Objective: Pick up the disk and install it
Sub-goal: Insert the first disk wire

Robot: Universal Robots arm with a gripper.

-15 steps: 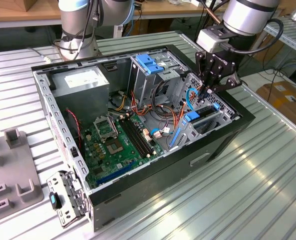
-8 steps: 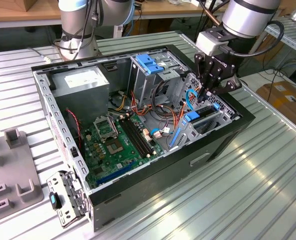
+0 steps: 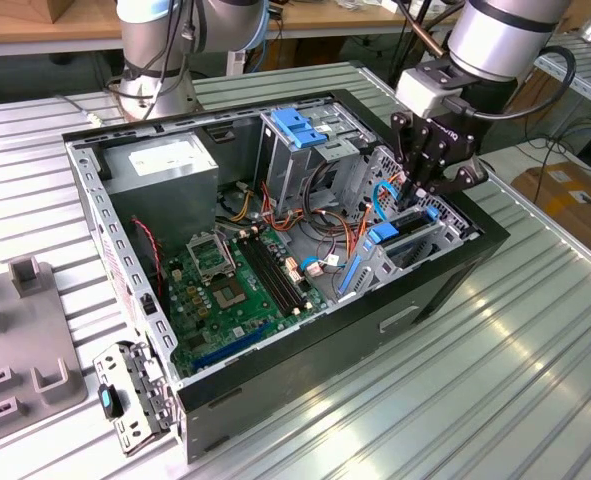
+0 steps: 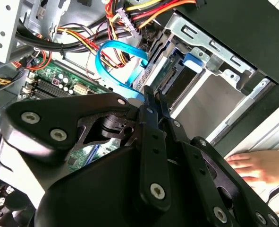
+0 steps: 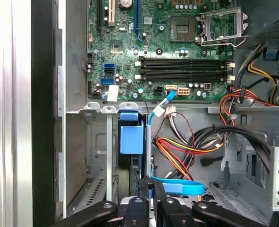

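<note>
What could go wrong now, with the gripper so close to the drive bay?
1. The blue cable loops right beside the gripper and the disk. It could snag or get pinched if the arm moves.
2. A hand rests outside the case, well away from the gripper. It could be struck if it reached in.
3. The disk seems to sit in the narrow metal bay. If tilted, it may jam.

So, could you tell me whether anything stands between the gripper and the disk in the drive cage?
Nothing visible does: the gripper sits right at the edge of the disk in the drive cage. A blue flat cable loops close beside it, seemingly not between them.
</note>
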